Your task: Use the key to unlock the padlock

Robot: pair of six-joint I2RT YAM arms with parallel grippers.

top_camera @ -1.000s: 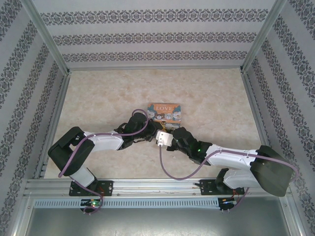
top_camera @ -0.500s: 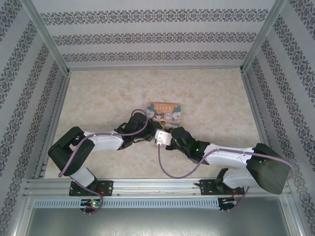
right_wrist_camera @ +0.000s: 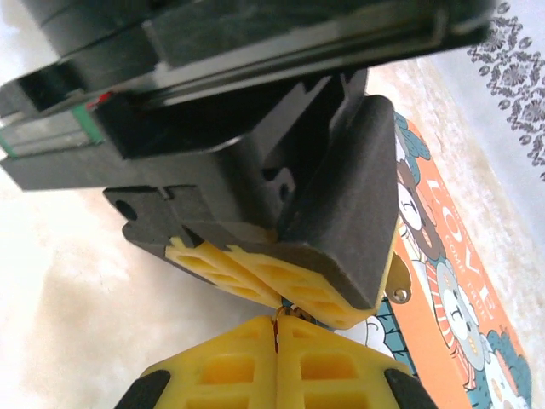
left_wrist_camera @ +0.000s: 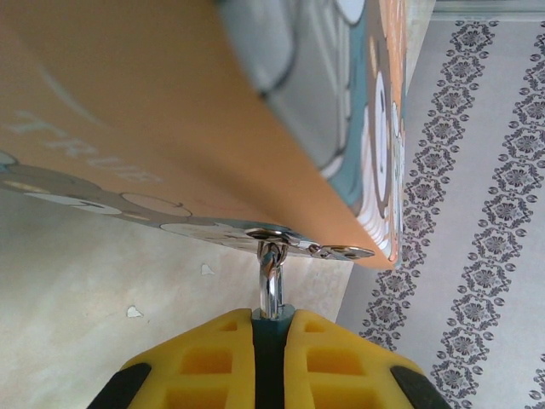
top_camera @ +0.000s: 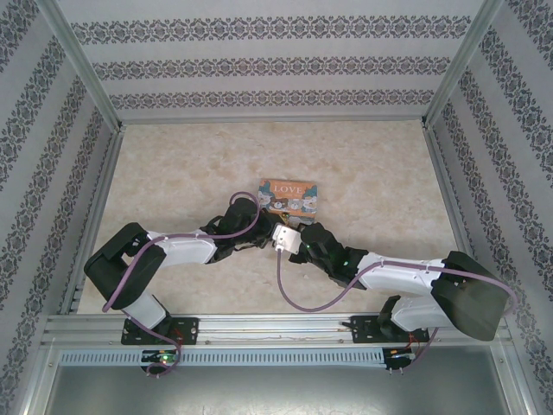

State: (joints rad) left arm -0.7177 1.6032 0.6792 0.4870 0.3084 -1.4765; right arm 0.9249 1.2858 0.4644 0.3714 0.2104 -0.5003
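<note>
From above, the left arm (top_camera: 181,249) and right arm (top_camera: 397,275) meet tip to tip at the near edge of an orange tin box (top_camera: 289,197). The box lies on the marbled table (top_camera: 173,164) and "LOVE" is printed across its lid. The padlock is too small to pick out among the fingers here.

In the left wrist view, the left gripper (left_wrist_camera: 271,362) has its yellow fingers (left_wrist_camera: 213,358) clamped on the padlock (left_wrist_camera: 271,336). The dark teal body is pinched between them, and the thin silver shackle rises straight up through the box's metal clasp (left_wrist_camera: 281,243). Pale lettering on the orange side is blurred but reads "TRUE".

In the right wrist view, the right gripper (right_wrist_camera: 277,362) has its jaws pressed together on a brass sliver (right_wrist_camera: 285,313) that sticks out at the tips. It sits just below the other gripper's yellow fingertips, which hide the padlock. "LOVE" runs sideways on the lid, among cartoon animals
</note>
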